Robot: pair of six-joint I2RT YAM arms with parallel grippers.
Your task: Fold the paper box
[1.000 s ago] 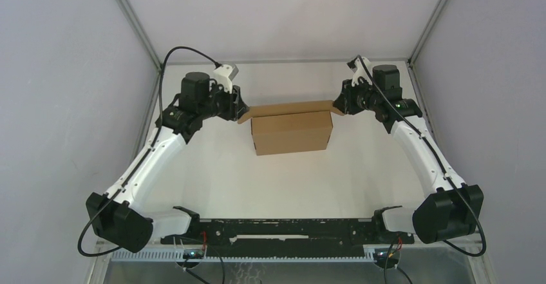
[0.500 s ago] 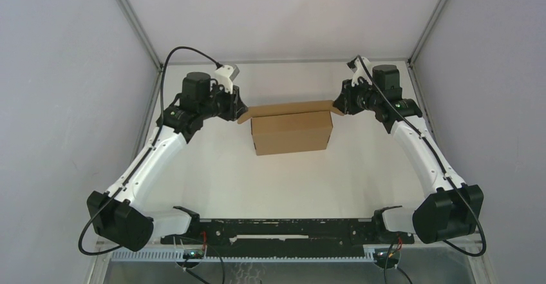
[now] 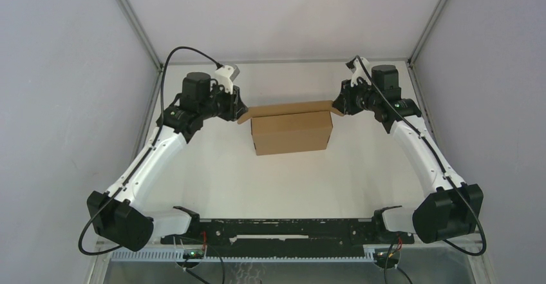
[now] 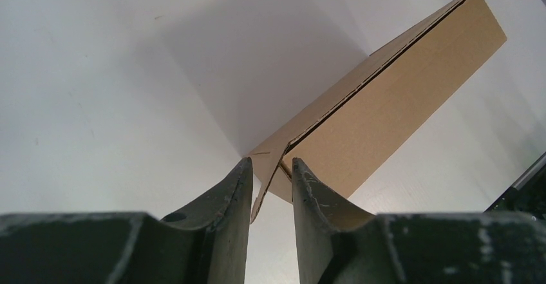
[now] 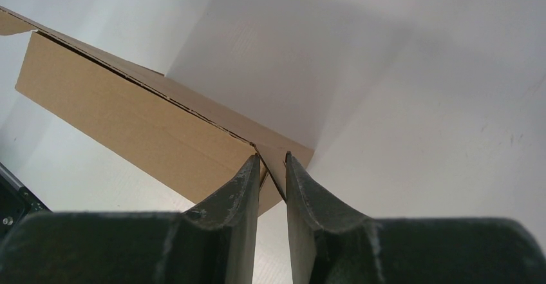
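- Overhead, top external view: a plain brown cardboard box (image 3: 293, 132) sits on the white table (image 3: 257, 187), towards the far side and roughly midway between the two arms.
- Its near wall stands upright, and a long top panel (image 3: 290, 109) lies along the far upper edge.
- The left gripper (image 3: 243, 112) meets the box's far-left corner and the right gripper (image 3: 336, 105) meets the far-right corner. Both arms reach inward from the sides.
- Left wrist view: the left gripper (image 4: 269, 163) is partly open around a small brown corner flap (image 4: 265, 174). The flap runs slantwise across the narrow gap and is near the left dark finger, clear of the right one.
- The box (image 4: 386, 104) stretches away up and to the right, with a dark seam along its upper edge.
- Right wrist view: the right gripper (image 5: 272, 156) pinches the opposite corner flap (image 5: 273, 168), its fingers (image 5: 302, 194) drawn close together.
- The box (image 5: 129, 116) extends up and to the left, resting on the table.
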